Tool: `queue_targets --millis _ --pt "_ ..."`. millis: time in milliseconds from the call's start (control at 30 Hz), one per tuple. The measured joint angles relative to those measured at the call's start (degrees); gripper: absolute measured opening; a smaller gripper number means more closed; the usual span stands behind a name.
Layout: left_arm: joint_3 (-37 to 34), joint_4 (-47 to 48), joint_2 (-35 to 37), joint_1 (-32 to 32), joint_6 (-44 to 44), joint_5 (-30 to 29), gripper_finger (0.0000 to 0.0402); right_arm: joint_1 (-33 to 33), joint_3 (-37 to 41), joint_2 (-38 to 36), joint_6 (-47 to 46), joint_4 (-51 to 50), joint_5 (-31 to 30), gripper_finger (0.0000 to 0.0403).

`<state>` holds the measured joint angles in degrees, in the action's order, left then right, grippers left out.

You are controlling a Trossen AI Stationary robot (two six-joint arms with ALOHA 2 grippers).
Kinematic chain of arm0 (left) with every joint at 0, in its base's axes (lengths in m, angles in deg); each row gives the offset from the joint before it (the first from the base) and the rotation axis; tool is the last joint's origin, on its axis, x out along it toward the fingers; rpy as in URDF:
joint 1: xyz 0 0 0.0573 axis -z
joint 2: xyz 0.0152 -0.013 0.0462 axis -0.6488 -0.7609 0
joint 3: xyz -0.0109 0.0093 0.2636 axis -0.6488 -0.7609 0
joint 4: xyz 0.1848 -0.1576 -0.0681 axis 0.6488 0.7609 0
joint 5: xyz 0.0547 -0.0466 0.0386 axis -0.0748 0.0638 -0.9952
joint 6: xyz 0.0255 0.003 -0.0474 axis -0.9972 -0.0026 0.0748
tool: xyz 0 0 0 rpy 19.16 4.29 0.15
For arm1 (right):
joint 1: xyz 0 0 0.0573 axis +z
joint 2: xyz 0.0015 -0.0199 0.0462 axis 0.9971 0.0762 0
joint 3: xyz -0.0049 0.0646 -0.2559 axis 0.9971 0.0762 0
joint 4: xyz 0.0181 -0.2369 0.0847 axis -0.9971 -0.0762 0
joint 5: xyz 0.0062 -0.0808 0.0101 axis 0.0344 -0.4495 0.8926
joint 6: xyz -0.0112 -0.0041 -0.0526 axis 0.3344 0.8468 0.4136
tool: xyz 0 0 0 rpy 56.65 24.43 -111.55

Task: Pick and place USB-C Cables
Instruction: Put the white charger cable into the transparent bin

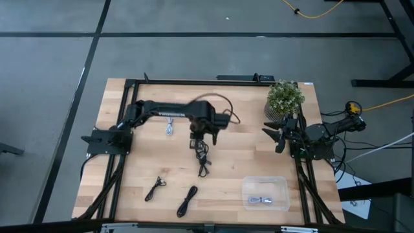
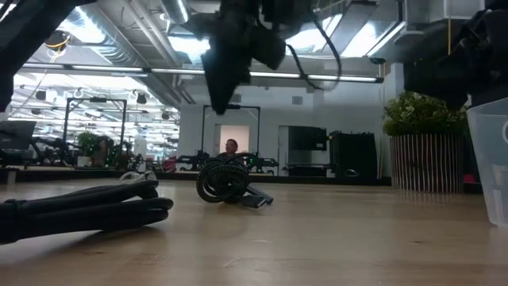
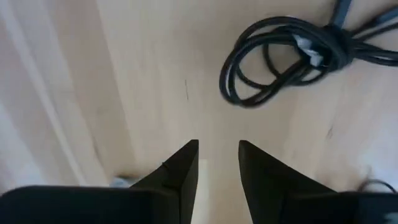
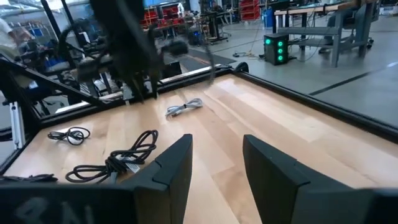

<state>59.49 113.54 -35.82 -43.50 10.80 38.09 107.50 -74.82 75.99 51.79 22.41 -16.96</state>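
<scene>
My left gripper hovers open above the table's middle, just short of a black USB-C cable bundle that lies coiled on the wood. It touches nothing. A pale cable lies just on the near side of that arm. Two more black cables lie near the table's near edge. Another pale cable rests in the clear container. My right gripper waits open at the table's right edge.
A potted plant stands at the far right corner, close to the right arm. The clear container sits near the right near corner. Black frame rails run along the table's sides. Bare wood lies between the middle cable and the container.
</scene>
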Motion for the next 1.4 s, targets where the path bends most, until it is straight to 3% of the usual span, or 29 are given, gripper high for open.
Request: queue_targets --millis 333,633,767,1033,1167,1400 --pt "-5.49 -0.04 18.38 -8.82 3.03 -0.75 0.0108 0.00 -0.02 -0.02 -0.73 -0.75 -0.01 0.0147" --pt "-19.05 -6.14 37.54 -11.24 20.51 -22.87 0.0108 0.00 -0.02 -0.02 -2.71 -0.97 -0.02 0.0147" --pt "-28.59 -11.42 43.88 -11.32 31.02 -28.41 0.0108 0.00 -0.02 -0.02 -4.79 -1.52 -0.03 0.0147" --pt "-47.80 -18.98 48.57 -11.67 54.55 -28.06 0.0108 0.02 -0.02 -0.02 -6.27 -1.67 -0.01 0.0147" --pt "-55.35 -22.46 48.10 -13.28 55.60 -26.73 0.0108 0.01 -0.02 -0.02 -6.83 -1.65 -0.01 0.0147" --pt "-65.92 -35.55 48.03 -17.85 55.14 -17.17 0.0108 0.00 -0.01 -0.02 -8.01 -1.65 -0.01 0.0147"
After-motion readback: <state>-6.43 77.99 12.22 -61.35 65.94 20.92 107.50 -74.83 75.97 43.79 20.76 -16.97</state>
